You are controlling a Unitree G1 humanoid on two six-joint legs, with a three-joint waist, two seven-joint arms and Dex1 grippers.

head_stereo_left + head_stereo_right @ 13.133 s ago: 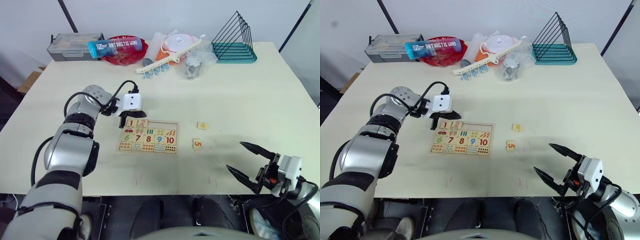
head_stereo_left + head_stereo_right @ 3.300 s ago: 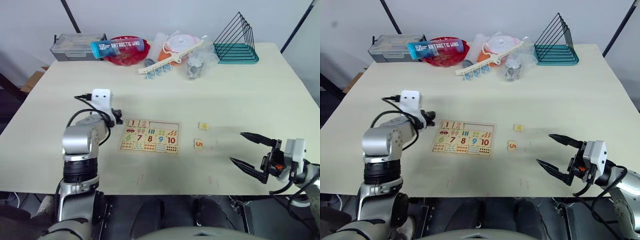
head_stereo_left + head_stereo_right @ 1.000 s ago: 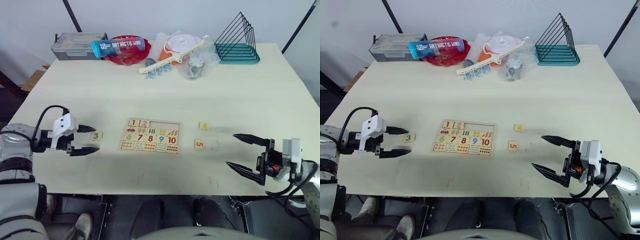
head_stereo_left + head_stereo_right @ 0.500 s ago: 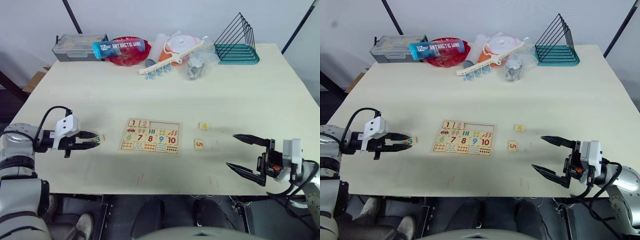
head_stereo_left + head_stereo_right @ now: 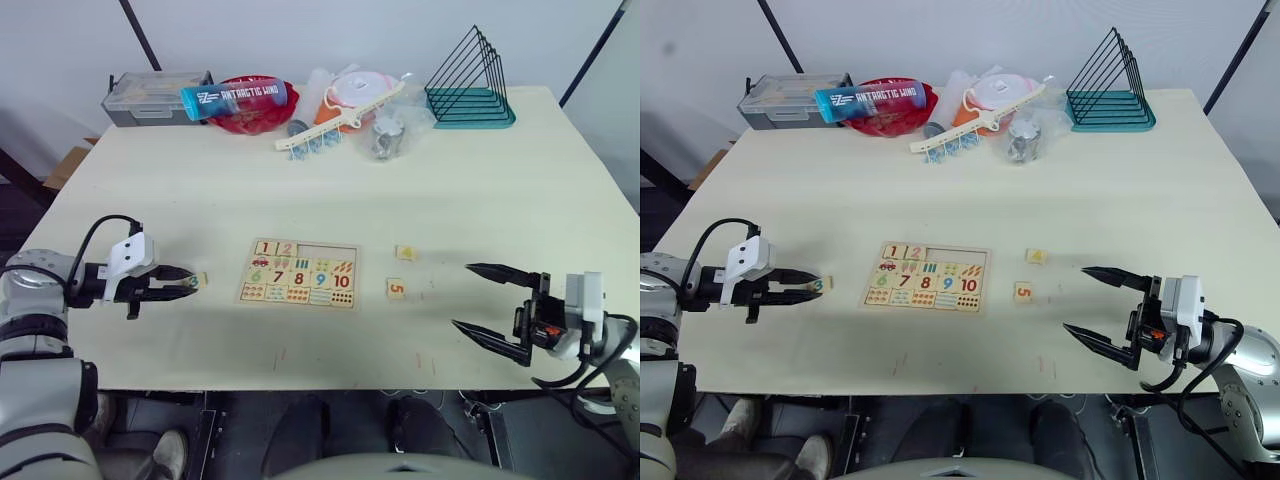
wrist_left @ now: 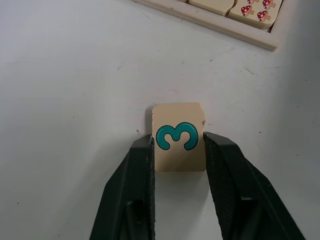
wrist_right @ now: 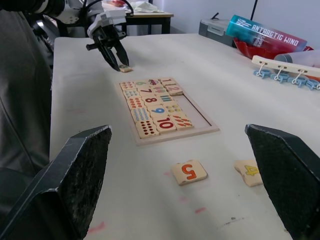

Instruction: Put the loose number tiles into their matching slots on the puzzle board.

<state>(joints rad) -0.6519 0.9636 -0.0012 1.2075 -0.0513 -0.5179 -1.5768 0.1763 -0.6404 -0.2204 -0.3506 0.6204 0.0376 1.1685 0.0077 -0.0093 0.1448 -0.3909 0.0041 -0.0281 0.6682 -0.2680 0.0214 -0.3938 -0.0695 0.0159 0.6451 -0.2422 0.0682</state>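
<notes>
Left gripper clamps the 3 tile on the table, left of the puzzle board. Pick-up step: next I lift and carry it to the third slot. Right gripper hangs spread, idle.

Pale table, puzzle board, loose tiles 3, 4, 5

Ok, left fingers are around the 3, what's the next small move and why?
Probably lift the 3 tile off the table: the left gripper has its fingers closed against both its sides, and the puzzle board has open slots after 1 and 2.
</notes>
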